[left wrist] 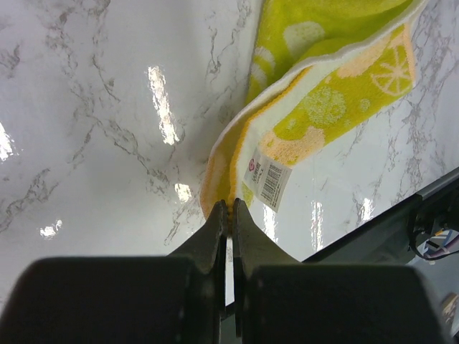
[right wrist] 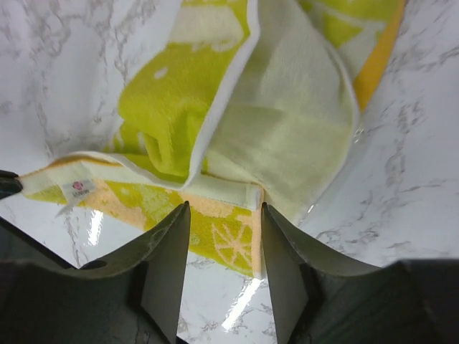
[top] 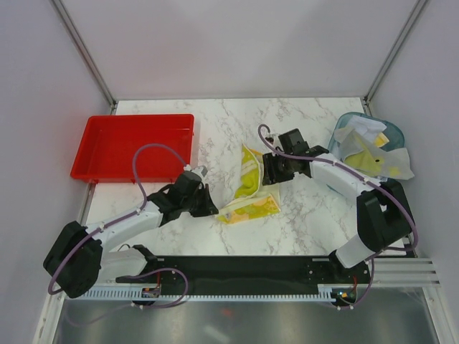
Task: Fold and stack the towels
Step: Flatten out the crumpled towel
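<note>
Towel (right wrist: 287, 122) soft looped terry cloth; table (left wrist: 93, 107) glossy marble-look; tray (top: 133, 147) smooth plastic

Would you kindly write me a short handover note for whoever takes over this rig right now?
Left gripper: shut on a corner of the yellow towel.
Right gripper: open, fingers still above the same towel.
Towel lies rumpled mid-table; other towels heaped in the teal basket.
Done: no finished fold, no stack.
Left: fold this one, then the rest, and stack.

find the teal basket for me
In the top view, the teal basket sits at the far right, holding crumpled towels, just beyond the right arm.
</note>
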